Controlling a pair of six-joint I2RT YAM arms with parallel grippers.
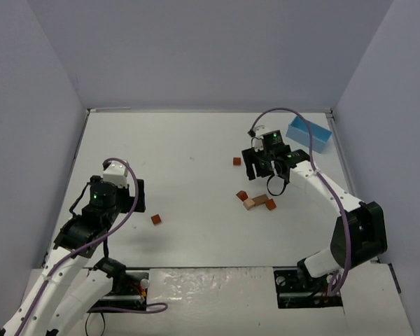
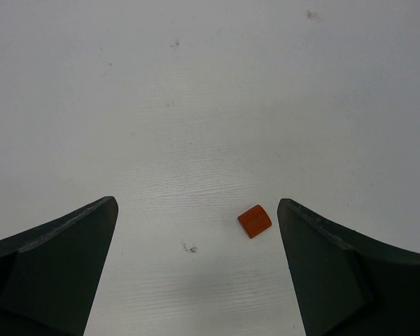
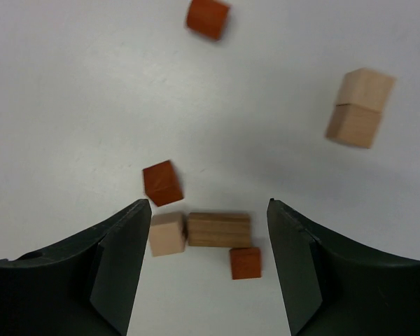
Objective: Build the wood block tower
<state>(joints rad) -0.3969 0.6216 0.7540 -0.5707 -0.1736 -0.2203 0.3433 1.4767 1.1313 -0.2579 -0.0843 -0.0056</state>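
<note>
Plainly, no tower stands yet: the wood blocks lie loose on the white table (image 1: 182, 140).

The right gripper (image 3: 208, 203) is over the right half of the table, jaws apart and clamped on nothing. Its wrist view shows a cluster of 4 blocks (image 1: 256, 201) on the table in the gap between its fingers.
- A tan cube (image 3: 167, 233) sits against the left end of a longer brown block (image 3: 219, 229).
- A near red cube (image 3: 246, 262) sits at the brown block's near right corner.
- A far red cube (image 3: 162, 183) sits just beyond the tan cube, turned at an angle.

Farther off lies a lone red block (image 3: 208, 17), apart from the cluster. At the far right of the same view is a blurred tan piece (image 3: 360, 106). I cannot tell whether it is 1 block showing 2 faces or 2 cubes pressed together.

The left gripper (image 2: 197, 203) is over the left half of the table with its jaws spread wide and holding nothing. A round-topped red block (image 2: 254, 221) lies on the table between its fingers, just beside the right one without touching it. In the top view this block is well apart from the cluster.

A light blue box (image 1: 309, 134) sits at the far right corner of the table.
</note>
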